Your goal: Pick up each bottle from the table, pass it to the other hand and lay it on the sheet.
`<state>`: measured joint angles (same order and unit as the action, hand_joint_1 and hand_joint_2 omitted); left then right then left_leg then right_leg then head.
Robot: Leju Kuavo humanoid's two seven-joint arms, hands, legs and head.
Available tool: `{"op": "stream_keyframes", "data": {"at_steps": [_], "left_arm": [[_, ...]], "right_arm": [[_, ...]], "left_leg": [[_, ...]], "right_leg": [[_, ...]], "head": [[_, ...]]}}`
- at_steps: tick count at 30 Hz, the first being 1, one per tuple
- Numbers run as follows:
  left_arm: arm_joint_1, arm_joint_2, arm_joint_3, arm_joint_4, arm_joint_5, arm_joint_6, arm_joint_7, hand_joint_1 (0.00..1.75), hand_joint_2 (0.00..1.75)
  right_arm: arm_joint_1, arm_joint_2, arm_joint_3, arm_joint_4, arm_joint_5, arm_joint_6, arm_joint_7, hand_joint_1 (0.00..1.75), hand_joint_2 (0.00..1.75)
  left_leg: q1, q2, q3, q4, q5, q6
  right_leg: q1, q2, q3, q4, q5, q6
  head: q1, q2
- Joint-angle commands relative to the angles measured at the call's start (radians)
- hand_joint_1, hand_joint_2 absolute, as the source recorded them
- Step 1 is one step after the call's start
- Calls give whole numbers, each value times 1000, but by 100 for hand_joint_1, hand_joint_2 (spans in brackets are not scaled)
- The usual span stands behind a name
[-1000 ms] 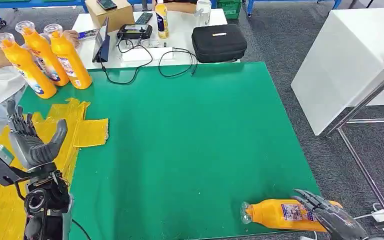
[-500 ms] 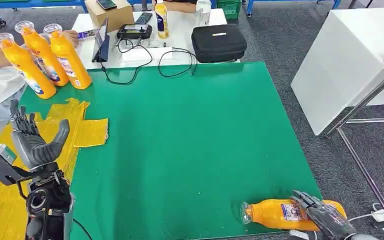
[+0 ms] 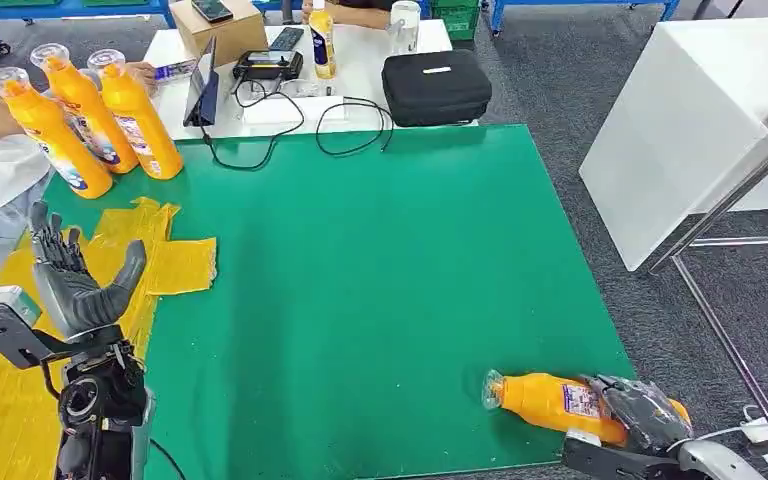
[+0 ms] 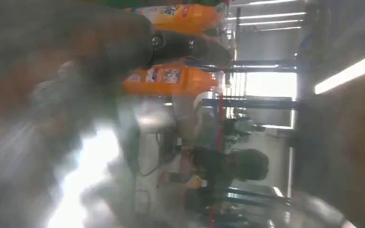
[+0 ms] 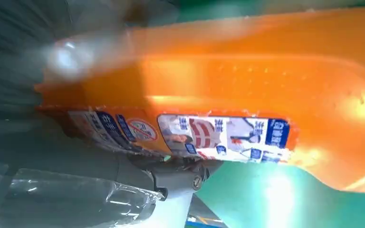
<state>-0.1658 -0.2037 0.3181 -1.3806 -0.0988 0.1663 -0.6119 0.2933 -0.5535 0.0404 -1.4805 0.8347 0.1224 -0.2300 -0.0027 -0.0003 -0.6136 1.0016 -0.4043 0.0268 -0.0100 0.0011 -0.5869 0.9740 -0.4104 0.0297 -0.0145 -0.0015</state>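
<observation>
The right robot hand (image 3: 642, 418) is wrapped over the base end of the orange bottle (image 3: 545, 400), which lies on its side at the table's (image 3: 380, 260) near right corner. The left robot hand (image 3: 78, 283) hovers spread and empty above the yellow sheet (image 3: 175, 262) at the left.

A black zipped case (image 3: 436, 86) lies at the white bench's (image 3: 360, 70) near right corner; a cardboard box (image 3: 219, 24) sits at its far left, black cables (image 3: 300, 125) trailing between.
</observation>
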Motion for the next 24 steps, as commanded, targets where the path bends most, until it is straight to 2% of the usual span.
{"op": "stream_keyframes", "data": {"at_steps": [1, 4, 5, 8, 15, 16, 18, 21, 22, 24], "left_arm": [[-38, -9, 12, 47, 4, -4, 5, 0, 175], [-24, -19, 21, 12, 2, -3, 10, 0, 175], [-16, -24, 22, -4, -2, -5, 18, 0, 175], [-14, -25, 22, -7, -2, -5, 19, 0, 175], [-17, -25, 23, -2, -2, -5, 19, 0, 175], [-12, -26, 14, -7, -9, -13, 24, 0, 175], [4, -30, -14, -24, -23, -32, 39, 0, 175], [38, -23, -106, -45, -72, -65, 74, 0, 175], [42, -16, -141, -41, -89, -73, 84, 0, 175], [42, -15, -179, -37, -111, -75, 98, 0, 175]], "right_arm": [[-57, 112, 40, 115, 3, -51, -58, 175, 175], [-153, 260, -2, 125, 24, -159, -127, 175, 175], [-192, 291, 10, 137, 51, -150, -113, 175, 175], [-202, 298, 14, 137, 59, -145, -106, 175, 175], [-184, 289, -1, 133, 58, -147, -112, 175, 175], [-196, 344, -42, 115, 32, -194, -165, 175, 175], [-248, 440, -72, 97, -6, -219, -183, 175, 175], [-336, 603, -130, 86, -200, -268, -186, 175, 175], [-347, 629, -144, 82, -277, -250, -183, 175, 175], [-359, 641, -150, 87, -298, -263, -177, 175, 175]], "left_leg": [[3, -1, 4, -1, -1, -2], [3, 2, 4, -2, -1, -2], [3, 5, 3, -1, 0, -2], [4, 8, 3, -1, -1, -3], [4, 2, 1, -1, 1, -3], [4, 2, 0, -1, 1, -3], [5, 4, -1, -1, 1, -4], [5, 7, -3, -1, 1, -4], [4, 6, -4, -1, 2, -4], [4, 5, -4, 0, 1, -4]], "right_leg": [[3, -2, 5, -3, 0, -1], [3, 1, 5, -3, 1, -1], [3, 4, 4, -3, 3, -2], [5, 8, 3, -2, 3, -4], [4, 3, 2, -1, 2, -2], [4, 3, 2, 0, 2, -2], [4, 5, 1, -1, 2, -2], [5, 8, -2, -1, 3, -3], [4, 7, -3, 0, 3, -3], [4, 6, -4, 1, 3, -3]], "head": [[0, 0], [0, 0], [0, 0], [0, 0], [0, 0], [0, 0], [0, 0], [0, 0], [0, 0], [0, 0]]}}
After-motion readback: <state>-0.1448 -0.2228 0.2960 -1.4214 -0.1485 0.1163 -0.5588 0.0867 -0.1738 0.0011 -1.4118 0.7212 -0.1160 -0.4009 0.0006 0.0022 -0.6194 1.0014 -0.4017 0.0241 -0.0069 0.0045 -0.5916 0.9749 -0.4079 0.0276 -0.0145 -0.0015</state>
